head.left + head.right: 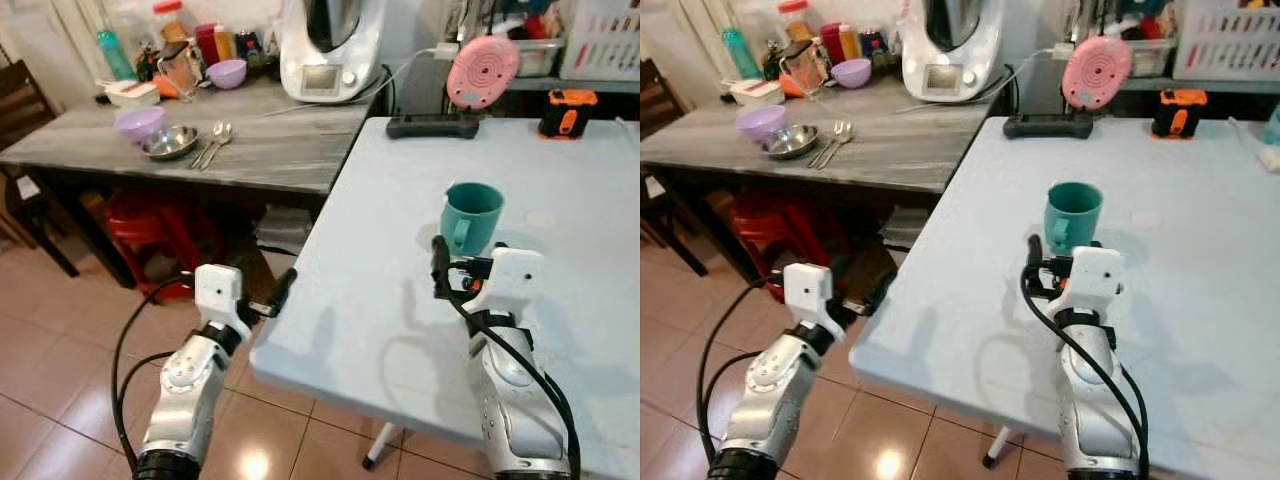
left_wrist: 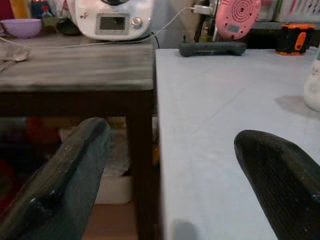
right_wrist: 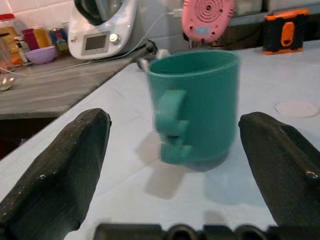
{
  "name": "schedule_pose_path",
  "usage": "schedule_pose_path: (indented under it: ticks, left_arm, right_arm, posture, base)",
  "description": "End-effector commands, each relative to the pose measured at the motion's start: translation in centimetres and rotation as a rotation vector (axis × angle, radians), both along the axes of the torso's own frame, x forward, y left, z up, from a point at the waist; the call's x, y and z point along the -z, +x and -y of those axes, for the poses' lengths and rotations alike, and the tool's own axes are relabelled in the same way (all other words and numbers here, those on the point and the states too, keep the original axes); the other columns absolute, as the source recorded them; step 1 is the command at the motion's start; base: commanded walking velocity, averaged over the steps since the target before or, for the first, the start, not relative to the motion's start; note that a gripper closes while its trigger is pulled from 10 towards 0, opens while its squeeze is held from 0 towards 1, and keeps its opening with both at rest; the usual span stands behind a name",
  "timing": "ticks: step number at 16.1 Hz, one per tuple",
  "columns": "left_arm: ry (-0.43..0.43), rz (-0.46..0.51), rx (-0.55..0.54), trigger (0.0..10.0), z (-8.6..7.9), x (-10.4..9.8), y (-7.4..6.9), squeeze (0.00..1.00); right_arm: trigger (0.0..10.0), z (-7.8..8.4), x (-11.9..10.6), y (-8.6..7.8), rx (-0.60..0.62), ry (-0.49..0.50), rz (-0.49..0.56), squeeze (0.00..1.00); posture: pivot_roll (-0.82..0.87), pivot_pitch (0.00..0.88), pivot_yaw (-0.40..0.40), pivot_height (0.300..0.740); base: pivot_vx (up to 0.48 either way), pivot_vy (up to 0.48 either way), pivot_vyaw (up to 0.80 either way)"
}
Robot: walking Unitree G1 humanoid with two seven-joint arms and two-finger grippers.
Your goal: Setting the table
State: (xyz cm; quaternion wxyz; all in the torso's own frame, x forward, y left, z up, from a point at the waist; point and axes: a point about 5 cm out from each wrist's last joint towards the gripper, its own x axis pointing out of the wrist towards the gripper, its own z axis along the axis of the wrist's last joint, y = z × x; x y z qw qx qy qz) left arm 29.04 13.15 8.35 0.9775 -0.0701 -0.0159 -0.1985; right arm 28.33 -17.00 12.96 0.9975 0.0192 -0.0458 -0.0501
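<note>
A teal mug (image 1: 471,215) stands upright on the pale blue table (image 1: 380,300), its handle turned toward me. My right gripper (image 1: 452,262) hovers just in front of it, low over the table, open. In the right wrist view the mug (image 3: 195,105) sits ahead between the two spread fingers (image 3: 65,170), apart from both. My left gripper (image 1: 280,295) is open at the table's left edge with nothing in it; its fingers (image 2: 65,180) straddle that edge. A purple bowl (image 1: 140,122), a steel bowl (image 1: 168,142) and spoons (image 1: 213,143) lie on the grey wooden side table (image 1: 270,150).
At the back stand a white kitchen machine (image 1: 330,45), a pink round device (image 1: 483,70), a black bar-shaped unit (image 1: 433,125) and an orange-black gadget (image 1: 567,112). Red stools (image 1: 150,225) sit under the side table. Jars and another purple bowl (image 1: 227,73) crowd its far end.
</note>
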Motion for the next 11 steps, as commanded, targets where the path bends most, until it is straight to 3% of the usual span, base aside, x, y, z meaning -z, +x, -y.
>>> schedule_pose_path:
  ticks: [1, 7, 9, 11]
  left_arm:
    - [0.004, -0.004, 0.014, 10.0, 0.2, 0.0, -0.1, 0.0]
    - [-0.017, -0.029, 0.107, 10.0, 0.5, 0.6, -0.6, 0.0]
    - [-0.087, -0.007, 0.282, 10.0, 1.8, -0.2, -1.2, 0.0]
    - [-0.09, -0.005, 0.386, 10.0, 2.3, -0.4, -1.6, 0.0]
  right_arm:
    - [10.0, 0.1, 0.1, 0.1, 0.01, -0.004, -0.007, 0.0]
    - [10.0, -0.5, 0.1, 0.4, 0.014, -0.013, -0.02, 0.0]
    - [10.0, -0.5, 0.3, 1.2, 0.047, -0.044, -0.04, 0.0]
    - [10.0, -0.3, 0.5, 1.9, 0.082, -0.063, -0.065, 0.0]
  posture:
    - [-0.12, 0.0, 0.14, 0.74]
    - [-0.12, 0.0, 0.137, 0.74]
    - [-0.12, 0.0, 0.135, 0.74]
    - [-0.12, 0.0, 0.134, 0.74]
  base:
    - [0.0, 0.0, 0.0]
    - [0.0, 0.0, 0.0]
    - [0.0, 0.0, 0.0]
    - [0.0, 0.0, 0.0]
